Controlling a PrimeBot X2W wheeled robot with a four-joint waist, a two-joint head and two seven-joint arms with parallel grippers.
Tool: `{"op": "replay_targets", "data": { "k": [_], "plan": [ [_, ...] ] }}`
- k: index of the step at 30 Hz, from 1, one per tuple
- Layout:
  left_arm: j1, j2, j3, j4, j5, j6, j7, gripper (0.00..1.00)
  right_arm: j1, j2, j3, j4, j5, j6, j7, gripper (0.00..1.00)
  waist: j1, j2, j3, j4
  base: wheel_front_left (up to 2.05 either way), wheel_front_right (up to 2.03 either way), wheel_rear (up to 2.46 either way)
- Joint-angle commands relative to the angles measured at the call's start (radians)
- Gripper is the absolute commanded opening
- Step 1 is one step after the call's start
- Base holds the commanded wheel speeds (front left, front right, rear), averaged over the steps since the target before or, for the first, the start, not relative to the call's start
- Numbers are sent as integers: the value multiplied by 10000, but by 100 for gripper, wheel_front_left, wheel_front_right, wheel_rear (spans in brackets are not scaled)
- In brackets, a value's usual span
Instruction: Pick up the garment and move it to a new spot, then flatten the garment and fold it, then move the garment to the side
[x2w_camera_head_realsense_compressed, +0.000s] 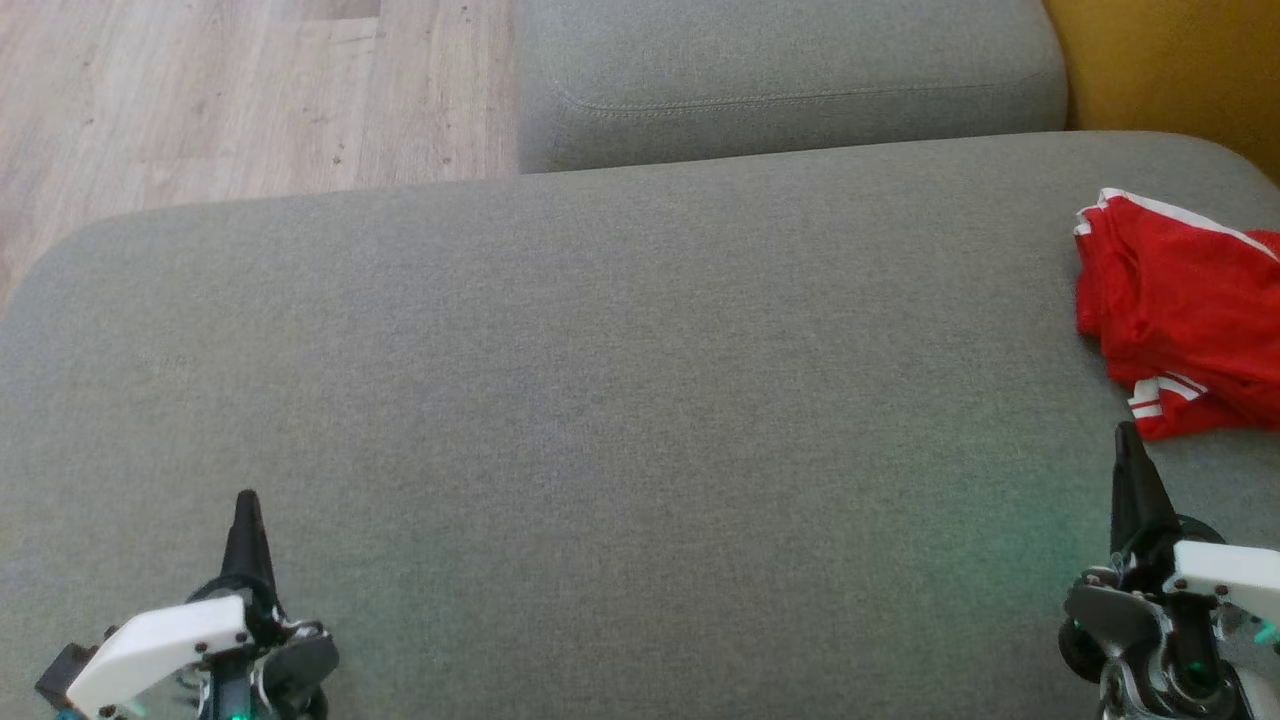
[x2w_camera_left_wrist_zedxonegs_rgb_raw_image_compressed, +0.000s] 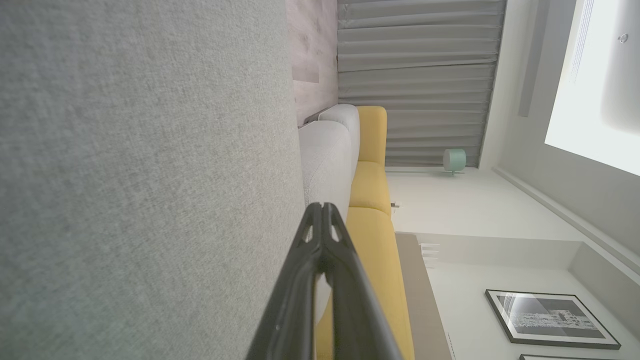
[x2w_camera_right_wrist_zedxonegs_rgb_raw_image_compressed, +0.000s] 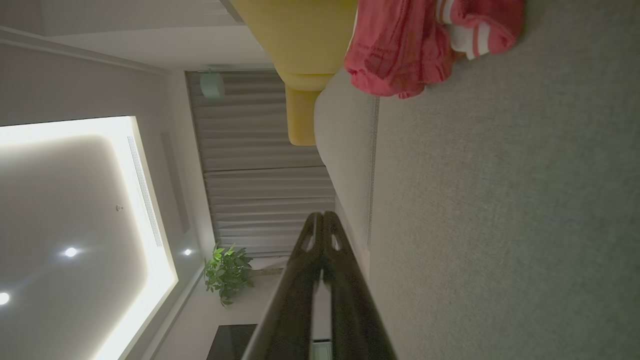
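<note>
Lying bunched is the red white-striped garment (x2w_camera_head_realsense_compressed: 1185, 300); left gripper (x2w_camera_head_realsense_compressed: 246, 498), right gripper (x2w_camera_head_realsense_compressed: 1127, 432) both closed.

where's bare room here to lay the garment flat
The seat is bare from the left gripper across to the right gripper and up to the far cushion. Crowded at the far right, where the garment lies bunched.

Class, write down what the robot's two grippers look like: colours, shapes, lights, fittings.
The left gripper and right gripper each have two long black fingers tapering to a point, with small slots near the tips. Behind them sit white shells with small screws, over grey and black parts. Green lights glow at the base.
</note>
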Motion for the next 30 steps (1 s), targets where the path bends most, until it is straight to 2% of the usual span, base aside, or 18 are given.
{"op": "replay_targets", "data": {
  "k": [1, 30],
  "plan": [
    [-497, 50, 390, -364, -56, -65, 30, 0, -524, -83, 210, -382, 73, -7, 55, 0, 0, 0, 0, 0, 0, 0, 0],
    [-497, 50, 390, -365, -56, -65, 30, 0, -524, -83, 210, -382, 73, -7, 55, 0, 0, 0, 0, 0, 0, 0, 0]
  ]
}}
